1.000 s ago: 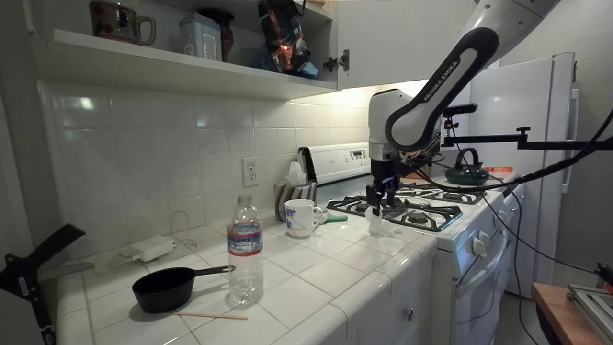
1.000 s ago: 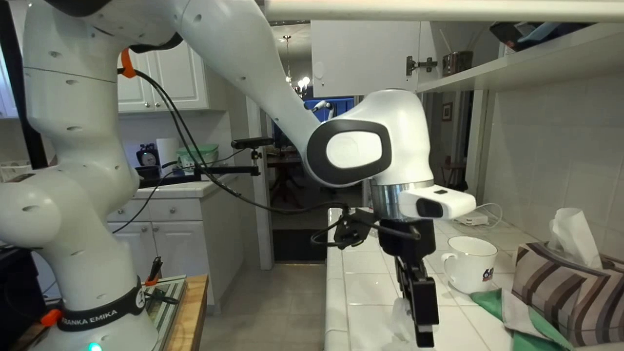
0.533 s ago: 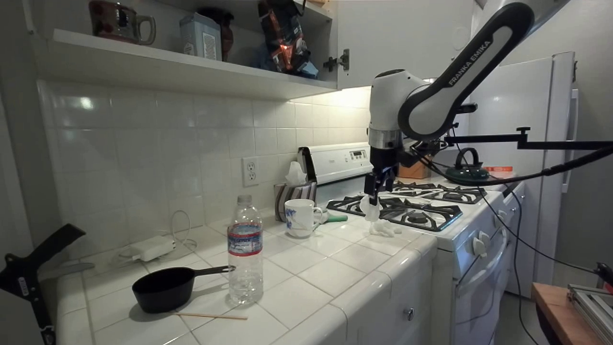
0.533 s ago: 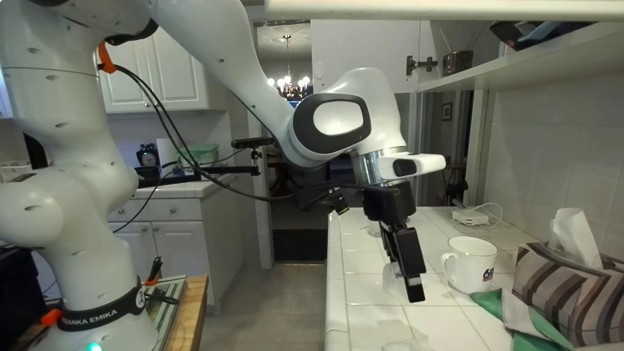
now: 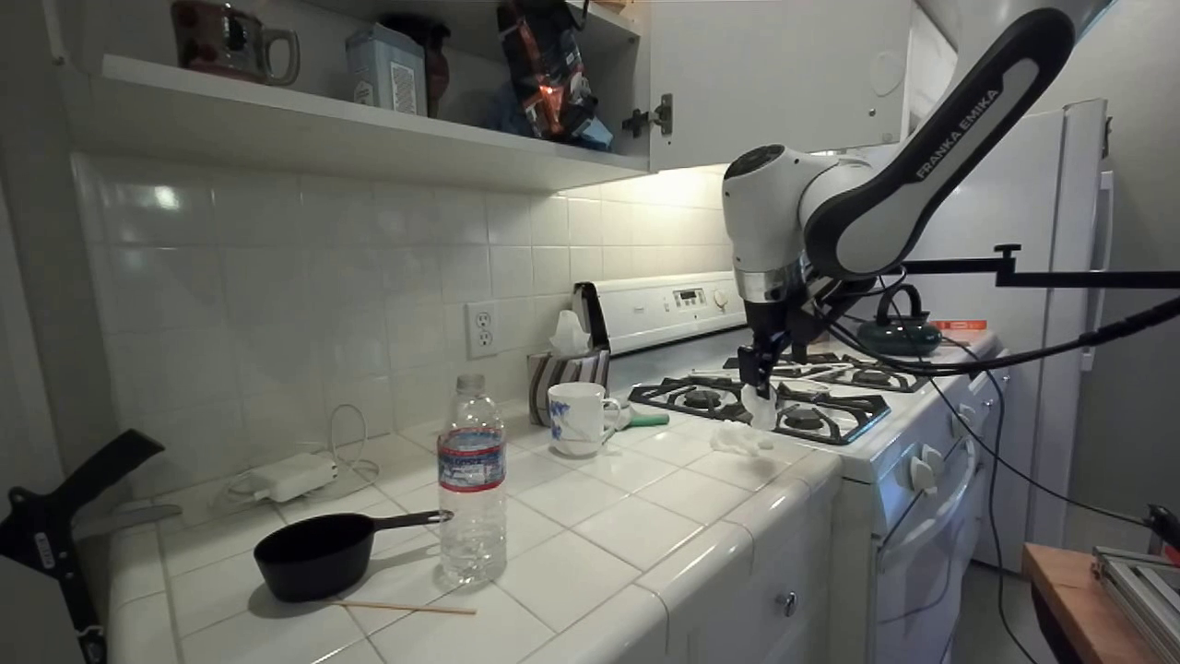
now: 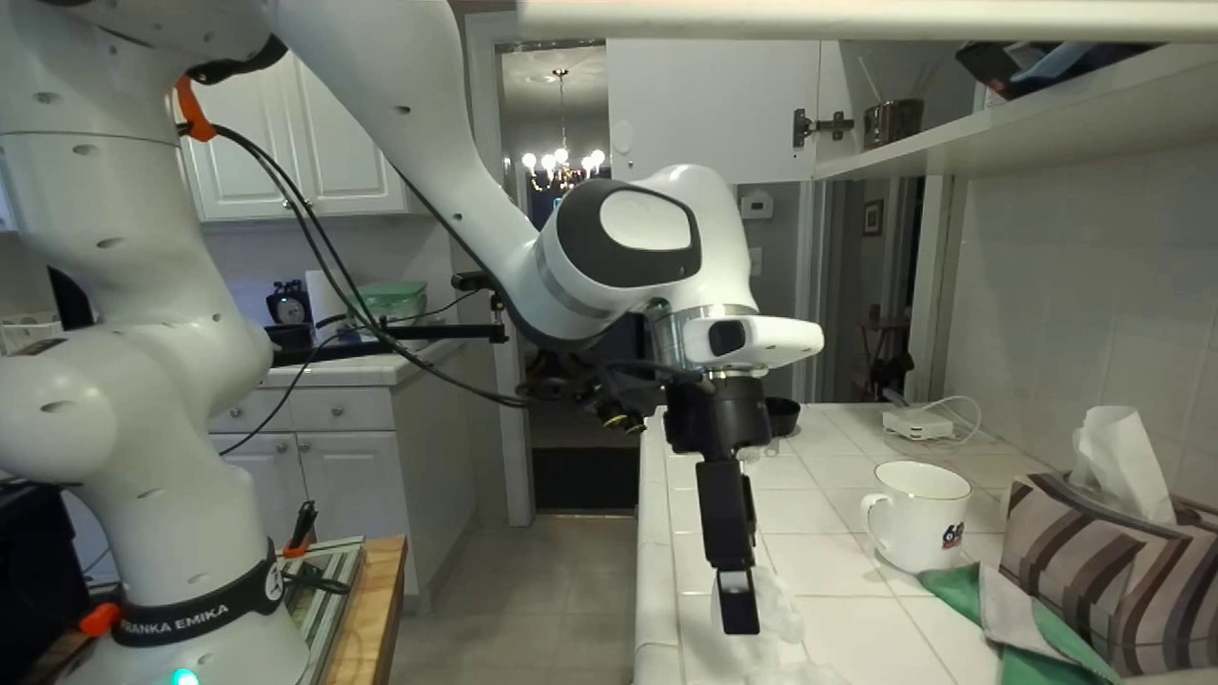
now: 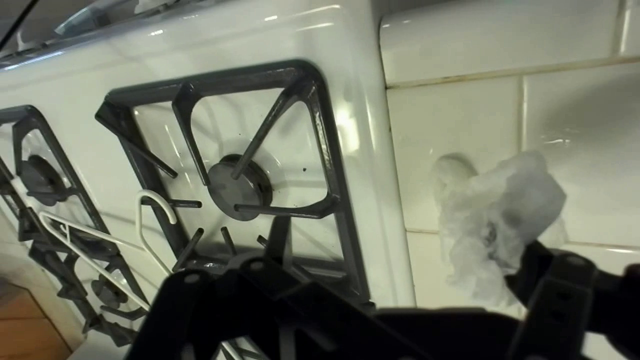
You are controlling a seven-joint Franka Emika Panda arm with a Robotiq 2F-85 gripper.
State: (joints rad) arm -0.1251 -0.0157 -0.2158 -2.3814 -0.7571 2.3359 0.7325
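Note:
My gripper [image 7: 405, 240] stands open in the wrist view, its two fingers wide apart. A crumpled white tissue [image 7: 530, 195] lies against the tip of the right-hand finger and appears to cling to that one finger. Nothing bridges the gap between the fingers. In an exterior view this tissue [image 5: 760, 408] hangs below the gripper [image 5: 777, 367], close to the stove's near corner. A second loose white heap [image 5: 740, 439] rests on the tiled counter just beside it. In the wrist view the two white pieces overlap, and their border is hard to make out.
The stove [image 5: 867, 452] has black grates [image 7: 345, 225] under the left-hand finger, and a white wire piece [image 7: 150, 245] lies across them. On the counter stand a white mug [image 5: 576, 420], a striped tissue box [image 6: 1094, 571], a bottle [image 5: 472, 516] and a black pan [image 5: 313, 558].
The arm has risen from the counter with the tissue hanging from it, then shifted toward the stove and tilted. The other white heap has stayed on the tiles.

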